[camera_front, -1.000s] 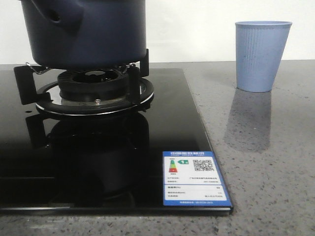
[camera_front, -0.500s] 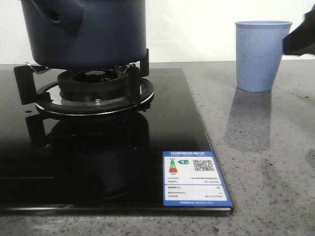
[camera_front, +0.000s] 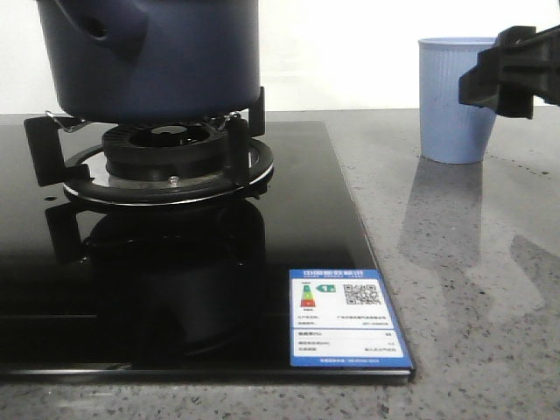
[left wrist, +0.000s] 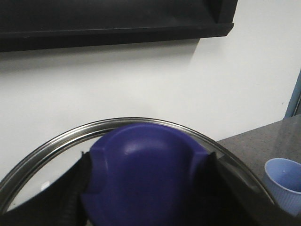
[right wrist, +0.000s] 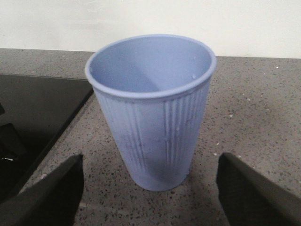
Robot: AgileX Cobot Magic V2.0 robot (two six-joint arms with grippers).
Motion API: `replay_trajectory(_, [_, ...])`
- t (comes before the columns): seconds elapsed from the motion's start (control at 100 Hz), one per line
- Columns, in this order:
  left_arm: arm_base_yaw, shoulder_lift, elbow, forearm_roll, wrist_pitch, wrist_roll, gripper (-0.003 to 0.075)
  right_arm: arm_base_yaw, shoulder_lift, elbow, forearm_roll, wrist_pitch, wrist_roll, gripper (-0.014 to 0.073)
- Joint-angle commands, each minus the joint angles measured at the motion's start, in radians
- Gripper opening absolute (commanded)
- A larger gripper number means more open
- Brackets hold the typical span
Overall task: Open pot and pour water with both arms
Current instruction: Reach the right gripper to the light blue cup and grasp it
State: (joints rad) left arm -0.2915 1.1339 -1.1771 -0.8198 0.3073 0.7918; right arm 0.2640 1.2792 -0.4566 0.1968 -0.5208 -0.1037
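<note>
The pot sits on the stove burner. The left pincer grips the lid knob. The right pincer hangs spread wide beside the cup on the table.

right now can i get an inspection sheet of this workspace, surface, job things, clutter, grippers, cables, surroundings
surface: grey speckled counter with a black glass hob set in it
job's things: navy pot on the burner stand; the left wrist view shows a blue knob on a steel-rimmed lid; pale blue ribbed cup, upright and looking empty
clutter: label sticker on the hob
grippers: left gripper has fingers either side of the knob, contact cannot be told; right gripper open, facing the cup, apart from it
cables: nothing seen
surroundings: white wall; dark shelf above
</note>
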Motion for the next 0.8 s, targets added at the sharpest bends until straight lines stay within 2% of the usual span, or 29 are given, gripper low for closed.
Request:
replay_trajectory(0.0, [0.002,-0.028,-0.044,-0.024,-0.074,-0.008,0.0317,0.001,0.013,-0.032,-0.04,-0.121,0.035,0.0512])
replay_trajectory(0.09, [0.002,-0.028,-0.044,-0.024,-0.074,-0.008,0.0317,0.001,0.042,-0.049,-0.081,-0.135,0.067,0.0512])
replay_trajectory(0.49, [0.002,-0.028,-0.044,-0.024,-0.074,-0.008,0.0317,0.001,0.213,-0.127,-0.093,-0.26,0.069,0.0512])
replay_trajectory(0.79, [0.002,-0.028,-0.044,-0.024,-0.074,-0.008,0.0317,0.001,0.284,-0.189,-0.12,-0.289,0.069,0.0512])
